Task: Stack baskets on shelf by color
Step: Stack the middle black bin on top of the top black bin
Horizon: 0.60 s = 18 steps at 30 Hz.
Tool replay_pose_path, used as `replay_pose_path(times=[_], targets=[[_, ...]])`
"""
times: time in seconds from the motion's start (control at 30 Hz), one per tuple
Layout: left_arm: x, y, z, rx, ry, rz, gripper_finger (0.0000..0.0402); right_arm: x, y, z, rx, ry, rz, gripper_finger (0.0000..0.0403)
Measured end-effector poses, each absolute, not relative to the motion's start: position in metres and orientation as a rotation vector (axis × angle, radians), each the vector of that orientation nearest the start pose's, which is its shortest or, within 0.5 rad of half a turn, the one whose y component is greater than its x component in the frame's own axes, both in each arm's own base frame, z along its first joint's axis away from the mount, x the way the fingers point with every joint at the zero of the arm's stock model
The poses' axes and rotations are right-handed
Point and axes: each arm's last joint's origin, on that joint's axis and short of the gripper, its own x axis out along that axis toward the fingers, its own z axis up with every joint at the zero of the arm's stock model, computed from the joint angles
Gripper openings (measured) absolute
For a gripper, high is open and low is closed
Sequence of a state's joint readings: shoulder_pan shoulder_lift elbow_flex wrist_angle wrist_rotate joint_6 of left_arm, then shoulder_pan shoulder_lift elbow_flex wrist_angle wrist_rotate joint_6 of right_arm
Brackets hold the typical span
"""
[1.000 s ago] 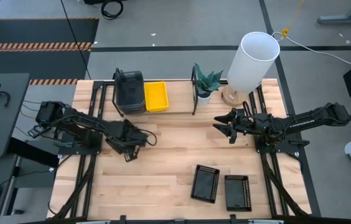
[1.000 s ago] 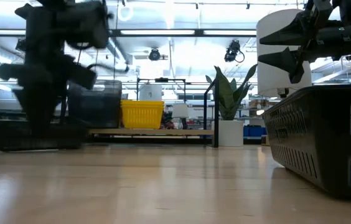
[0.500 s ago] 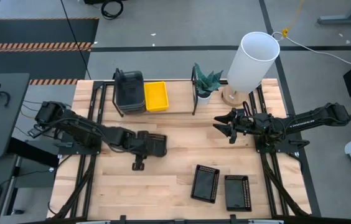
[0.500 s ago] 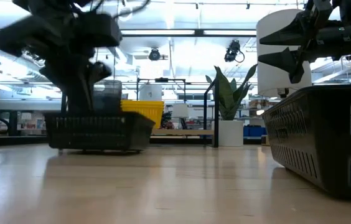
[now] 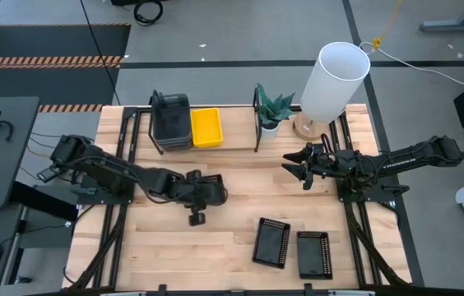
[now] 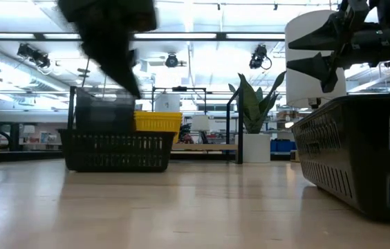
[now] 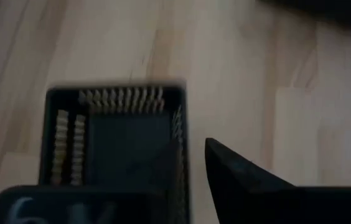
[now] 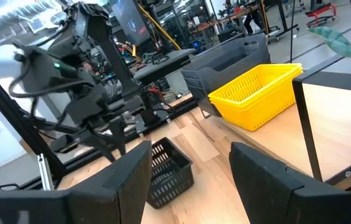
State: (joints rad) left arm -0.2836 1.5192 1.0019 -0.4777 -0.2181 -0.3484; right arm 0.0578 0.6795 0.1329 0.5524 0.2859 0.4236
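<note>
A black mesh basket (image 6: 115, 149) (image 7: 113, 149) (image 8: 166, 171) rests on its base on the table left of centre. My left gripper (image 6: 133, 86) (image 8: 116, 147) (image 5: 201, 197) hangs open just above it, fingers slanting down, clear of its rim. At the back left, grey baskets (image 5: 172, 119) and a yellow basket (image 5: 206, 128) sit on the shelf (image 6: 195, 146). Two more black baskets (image 5: 271, 242) (image 5: 313, 253) lie near the front edge. My right gripper (image 5: 302, 166) (image 8: 188, 174) waits open at the right, level, with nothing between its fingers.
A tall white cylinder (image 5: 335, 80) stands on a wooden base at the back right. Next to the shelf's right wire frame is a small potted plant (image 5: 273, 111). Bare wood lies between the centre basket and the shelf. In the low view a black basket (image 6: 361, 159) looms at the right.
My left gripper has brought the black mesh basket along the table toward the right edge. It has then let go and risen, tipping less steeply downward. The basket now rests on the table below it. My right arm has kept still.
</note>
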Motion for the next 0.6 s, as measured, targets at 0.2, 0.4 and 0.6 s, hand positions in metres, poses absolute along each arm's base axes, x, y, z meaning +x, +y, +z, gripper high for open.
replay_pose_path(times=[0.2,0.4,0.6], targets=[[0.329,-0.09,0.22,-0.067,0.988,0.107,0.0096,0.152,0.001,0.192,0.421,-0.042,-0.226,0.0221],[0.369,-0.099,0.211,-0.059,1.107,0.099,0.0099,0.153,0.001,0.191,0.418,-0.029,-0.227,0.0221],[0.399,-0.104,0.208,-0.032,1.152,0.092,0.0108,0.153,0.001,0.189,0.417,-0.02,-0.23,0.0221]])
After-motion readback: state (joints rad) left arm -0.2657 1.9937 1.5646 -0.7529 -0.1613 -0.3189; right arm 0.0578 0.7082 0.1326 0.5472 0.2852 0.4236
